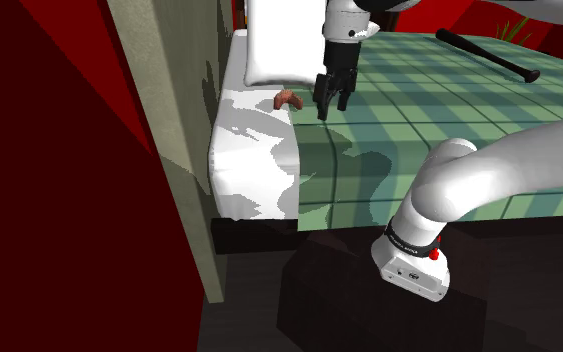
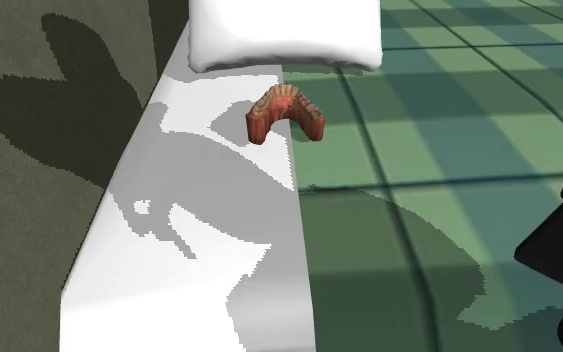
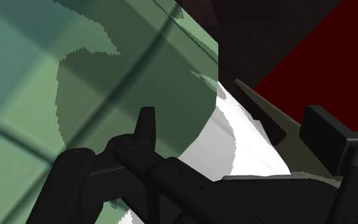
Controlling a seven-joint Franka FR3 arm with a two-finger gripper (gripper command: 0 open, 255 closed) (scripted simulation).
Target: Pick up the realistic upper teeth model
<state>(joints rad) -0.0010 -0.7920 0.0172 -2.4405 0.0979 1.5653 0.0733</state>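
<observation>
The teeth model [image 1: 287, 99] is a small reddish-brown arch with pink gums. It lies on the white sheet [image 1: 254, 130] at the edge of the green checked cover, just in front of the white pillow [image 1: 281, 40]. The second exterior view shows the model [image 2: 287, 112] with its open side toward the camera. My black gripper [image 1: 331, 103] hangs over the green cover, a short way to the shoulder view's right of the model and not touching it. In the wrist view the gripper [image 3: 234, 121] is open, with nothing between the fingers.
A black baseball bat [image 1: 489, 55] lies on the green checked cover [image 1: 439, 110] at the shoulder view's far right. A grey-green wall panel [image 1: 169, 130] stands at the bed's left side. The dark stand [image 1: 369, 300] is below the bed's front edge.
</observation>
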